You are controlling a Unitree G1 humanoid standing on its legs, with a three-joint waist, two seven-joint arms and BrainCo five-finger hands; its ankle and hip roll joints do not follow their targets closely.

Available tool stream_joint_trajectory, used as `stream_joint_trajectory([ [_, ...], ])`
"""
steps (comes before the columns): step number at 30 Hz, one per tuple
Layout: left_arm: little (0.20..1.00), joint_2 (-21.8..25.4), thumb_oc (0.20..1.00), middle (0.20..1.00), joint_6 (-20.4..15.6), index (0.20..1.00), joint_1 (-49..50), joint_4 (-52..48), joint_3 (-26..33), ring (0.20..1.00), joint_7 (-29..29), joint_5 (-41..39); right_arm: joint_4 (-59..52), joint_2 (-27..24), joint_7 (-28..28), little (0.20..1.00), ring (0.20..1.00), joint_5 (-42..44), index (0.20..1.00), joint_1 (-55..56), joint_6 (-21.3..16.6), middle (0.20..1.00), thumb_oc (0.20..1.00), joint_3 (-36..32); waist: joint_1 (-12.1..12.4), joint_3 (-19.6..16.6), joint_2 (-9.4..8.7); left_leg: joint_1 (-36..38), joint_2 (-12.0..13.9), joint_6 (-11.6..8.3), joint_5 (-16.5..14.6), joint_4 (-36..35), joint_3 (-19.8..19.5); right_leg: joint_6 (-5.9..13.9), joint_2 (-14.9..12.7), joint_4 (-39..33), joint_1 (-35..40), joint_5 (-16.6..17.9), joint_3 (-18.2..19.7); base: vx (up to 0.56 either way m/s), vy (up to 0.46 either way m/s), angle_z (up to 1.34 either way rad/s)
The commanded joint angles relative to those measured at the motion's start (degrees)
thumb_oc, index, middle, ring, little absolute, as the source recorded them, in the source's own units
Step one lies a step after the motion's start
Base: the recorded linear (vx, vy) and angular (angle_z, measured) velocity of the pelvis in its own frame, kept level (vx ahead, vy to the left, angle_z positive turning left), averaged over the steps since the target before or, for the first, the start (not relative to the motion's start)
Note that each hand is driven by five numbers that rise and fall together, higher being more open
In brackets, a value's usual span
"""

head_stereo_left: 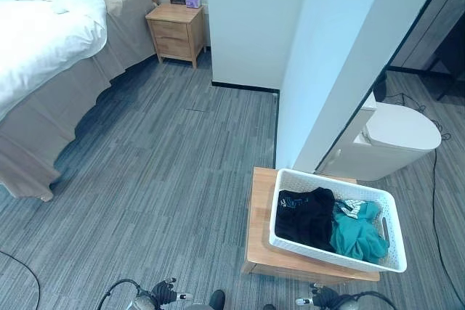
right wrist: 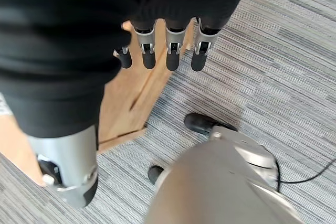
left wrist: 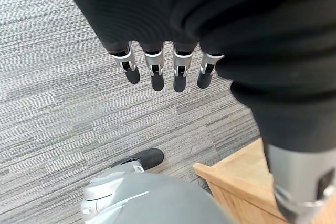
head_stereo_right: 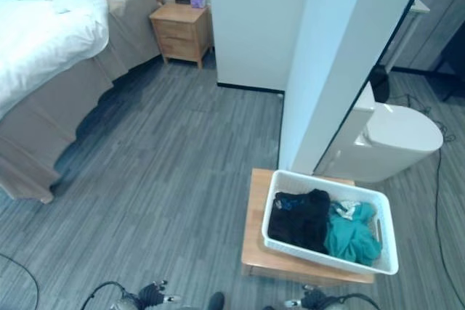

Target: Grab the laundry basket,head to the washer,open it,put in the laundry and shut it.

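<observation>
Down in front of the robot, a white laundry basket (head_stereo_left: 396,234) sits on a low wooden stand (head_stereo_left: 260,215), covering most of its top and overhanging the stand's right edge, while a bare strip of wood shows along the left edge. Inside the basket a black garment (head_stereo_left: 305,215) lies in the left half and a teal garment (head_stereo_left: 359,231) in the right half, the two touching in the middle. Both hands hang low beside the stand and hold nothing: the left hand (left wrist: 163,66) has its fingers straight and pointing down over the grey striped floor (head_stereo_left: 167,172), near the stand's left corner, and the right hand (right wrist: 163,51) likewise has straight fingers, hanging above the stand's edge without touching it. Behind the stand rises a white wall (head_stereo_left: 320,56), its end close to the stand's far edge. To the right of that wall stands a white toilet (head_stereo_left: 396,139). Left of the stand the floor stretches wide and open toward a bed (head_stereo_left: 43,49) and a wooden nightstand (head_stereo_left: 176,32) against the far wall.
</observation>
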Motion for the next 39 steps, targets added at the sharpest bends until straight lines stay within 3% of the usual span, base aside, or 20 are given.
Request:
stream_joint_trajectory([
  [1, 1.0, -1.15, 1.0, 1.0, -0.87, 1.0, -2.33, 2.24, 1.18, 1.0, 0.56, 0.14, -3.14, -2.69, 0.01, 1.0, 1.0, 0.42, 1.0, 0.44, -0.99, 1.0, 1.0, 0.85, 2.2, 2.04, 0.37, -1.4, -1.41, 1.73, -8.41, 8.09, -0.93, 1.13, 2.55, 6.53, -4.83, 1.58, -1.24, -0.03, -0.04, -1.54],
  [2, 1.0, -1.04, 1.0, 1.0, -0.93, 1.0, -2.38, 2.12, 1.13, 1.0, 0.77, -0.26, -3.83, -2.63, -0.1, 1.0, 1.0, 0.6, 1.0, 0.3, -1.14, 1.0, 1.0, 0.88, 2.28, 2.43, 0.43, -1.59, -1.13, 1.68, -8.47, 8.43, -0.89, 1.33, 2.18, 7.95, -5.78, 1.46, -2.25, -0.06, -0.063, -1.12],
  [4, 1.0, -0.68, 1.0, 1.0, -0.96, 1.0, -2.42, 1.94, 2.4, 1.0, 2.01, -1.09, -5.49, -2.62, -0.57, 1.0, 1.0, -1.63, 1.0, -0.08, -1.48, 1.0, 1.0, 2.08, 3.47, 3.3, 1.21, -1.96, 1.4, 0.63, -9.32, 9.25, 1.79, 1.41, -4.43, 7.03, -7.35, 2.27, -14.01, -0.1, -0.152, -0.32],
  [5, 1.0, -0.55, 1.0, 1.0, -0.79, 1.0, -2.32, 1.72, 3.01, 1.0, 1.98, -1.17, -6.15, -2.56, -0.61, 1.0, 1.0, -2.71, 1.0, -0.43, -1.36, 1.0, 1.0, 2.86, 3.86, 3.4, 1.29, -2.0, 2.51, 0.17, -9.5, 9.46, 2.64, 0.85, -6.62, 6.15, -7.0, 2.58, -16.64, -0.05, -0.293, -0.49],
  [6, 1.0, -0.2, 1.0, 1.0, -0.84, 1.0, -2.46, 1.97, 2.8, 1.0, 1.94, -1.44, -6.67, -2.51, -0.52, 1.0, 1.0, -4.11, 1.0, -1.16, -1.43, 1.0, 1.0, 3.86, 3.62, 3.49, 0.42, -1.96, 2.67, -0.22, -9.68, 9.89, 1.59, 1.16, -6.38, 5.8, -6.34, 3.0, -12.25, 0.01, -0.222, -0.87],
  [8, 1.0, 0.23, 1.0, 1.0, -0.88, 1.0, -2.83, 2.28, 2.86, 1.0, 1.96, -1.4, -6.71, -2.58, -0.36, 1.0, 1.0, -4.2, 1.0, -1.36, -1.52, 1.0, 1.0, 4.07, 3.83, 3.21, -0.35, -2.2, 2.8, -0.71, -9.82, 10.38, 1.4, 1.45, -5.78, 4.94, -5.34, 2.64, -10.73, 0.06, -0.248, -0.45],
  [9, 1.0, 1.46, 1.0, 1.0, -0.62, 1.0, -4.76, 3.34, 0.22, 1.0, 0.39, 0.45, -2.22, -10.8, 1.07, 1.0, 1.0, -2.62, 1.0, -17.1, 0.35, 1.0, 1.0, 4.04, 7.7, 1.58, -1.75, -2.14, 3.09, -1.61, -9.84, 10.3, 0.06, 1.58, -6.7, 2.66, -2.97, 2.46, -14.18, 0.1, -0.372, 0.41],
  [11, 1.0, 1.26, 1.0, 1.0, -0.81, 1.0, -4.41, 1.37, 1.4, 1.0, 1.99, 0.48, -4.97, -4.92, -0.71, 1.0, 1.0, -3.93, 1.0, -3.39, -1.51, 1.0, 1.0, 5.44, 6.38, 1.47, -1.67, -2.07, 4.89, -2.79, -8.22, 8.98, -1.25, 0.78, -4.72, 2.43, -2.55, 1.28, -14.82, 0.0, -0.392, 0.3],
  [12, 1.0, 1.35, 1.0, 1.0, -1.16, 1.0, -4.33, 1.64, 2.99, 1.0, 2.57, -1.49, -6.97, -3.69, -1.31, 1.0, 1.0, -5.6, 1.0, -2.12, -1.91, 1.0, 1.0, 5.85, 4.7, 1.52, -1.55, -1.98, 7.29, -3.97, -6.74, 7.46, -1.03, -0.06, -2.58, 2.1, -2.62, 0.39, -14.8, -0.09, -0.284, 0.83],
  [13, 1.0, 1.36, 1.0, 1.0, -1.16, 1.0, -4.32, 1.63, 3.01, 1.0, 2.56, -1.49, -6.97, -3.68, -1.32, 1.0, 1.0, -5.61, 1.0, -2.12, -1.91, 1.0, 1.0, 5.87, 4.67, 1.53, -1.53, -1.86, 7.35, -4.0, -6.67, 7.27, -1.03, -0.09, -2.53, 2.08, -2.58, 0.39, -14.82, -0.14, -0.339, 0.85],
  [16, 1.0, 0.33, 1.0, 1.0, -0.96, 1.0, -7.32, 0.99, 1.25, 1.0, 3.78, -1.33, -6.95, -4.72, -3.02, 1.0, 1.0, -6.21, 1.0, -1.98, -2.33, 1.0, 1.0, 5.75, 2.29, 3.25, -0.97, -4.64, 10.79, -6.33, -2.03, 5.3, -0.63, -1.6, -0.03, 1.45, -2.42, -1.37, -17.88, -0.18, -0.27, 0.53],
  [17, 1.0, -1.24, 1.0, 1.0, -0.79, 1.0, -8.68, -0.22, 0.21, 1.0, 3.84, -1.5, -6.14, -5.86, -3.47, 1.0, 1.0, -4.92, 1.0, -1.05, -1.96, 1.0, 1.0, 3.8, -0.14, 3.23, -0.68, -6.53, 10.33, -5.02, -1.89, 5.82, 9.31, -1.65, -0.84, 1.31, -2.16, -1.55, -21.5, -0.17, -0.241, 0.94],
  [18, 1.0, -2.24, 1.0, 1.0, -0.97, 1.0, -9.01, -1.08, -0.46, 1.0, 3.66, -1.53, -4.64, -6.01, -3.6, 1.0, 1.0, -3.92, 1.0, -0.15, -1.77, 1.0, 1.0, 2.79, -0.21, 2.83, -0.38, -6.4, 5.91, -3.93, -4.86, 8.48, 10.22, -1.69, -0.85, 1.28, -1.94, -1.68, -22.16, -0.12, -0.171, 1.8],
  [20, 1.0, -2.44, 1.0, 1.0, -1.14, 1.0, -9.11, -0.99, -0.75, 1.0, 3.55, -1.84, -4.19, -5.9, -3.58, 1.0, 1.0, -3.89, 1.0, -0.34, -1.79, 1.0, 1.0, 2.79, -0.25, 2.54, -0.32, -6.78, 4.52, -3.51, -5.39, 8.98, 9.38, -1.77, -0.8, 1.25, -2.29, -1.26, -21.72, 0.02, -0.009, 1.22],
  [21, 1.0, -3.37, 1.0, 1.0, -1.81, 1.0, -7.78, -0.55, -0.64, 1.0, 3.22, -3.71, -3.86, -5.54, -4.06, 1.0, 1.0, -4.22, 1.0, -0.16, -2.32, 1.0, 1.0, 2.92, 0.86, 1.69, -0.04, -5.21, 1.91, -2.4, -6.5, 8.04, 4.36, -1.89, -0.34, 0.22, -1.77, -0.4, -18.04, 0.11, 0.064, -0.83],
  [25, 1.0, -4.03, 1.0, 1.0, -1.7, 1.0, -7.1, 0.43, -0.59, 1.0, 2.62, -4.2, -3.45, -5.19, -4.14, 1.0, 1.0, -4.34, 1.0, 0.52, -2.25, 1.0, 1.0, 2.36, 0.48, 1.11, 0.27, -3.92, 1.9, -2.06, -5.89, 6.19, 4.35, -1.74, -0.65, -0.42, -0.51, -0.15, -18.21, 0.08, 0.058, -0.7],
  [27, 1.0, -2.61, 1.0, 1.0, -2.39, 1.0, -6.02, 1.11, 1.94, 1.0, 2.53, -5.4, -3.33, -6.0, -2.36, 1.0, 1.0, -0.68, 1.0, 4.53, -3.0, 1.0, 1.0, -0.79, -0.98, 0.2, 0.25, -0.93, 2.49, -1.45, -4.93, 1.61, 5.37, -1.21, -0.68, -1.26, -0.53, 0.81, -16.18, 0.05, 0.116, 0.15],
  [39, 1.0, -2.14, 1.0, 1.0, -2.04, 1.0, -4.46, 2.21, 3.79, 1.0, 1.77, -5.17, 0.08, -4.36, -1.65, 1.0, 1.0, -1.85, 1.0, 4.15, -1.77, 1.0, 1.0, -1.44, 0.34, 0.16, -0.71, 1.63, 1.44, 0.69, -6.2, 0.65, 6.8, 0.61, -1.95, -1.01, -0.7, 2.31, -13.22, 0.02, 0.074, -0.31],
])
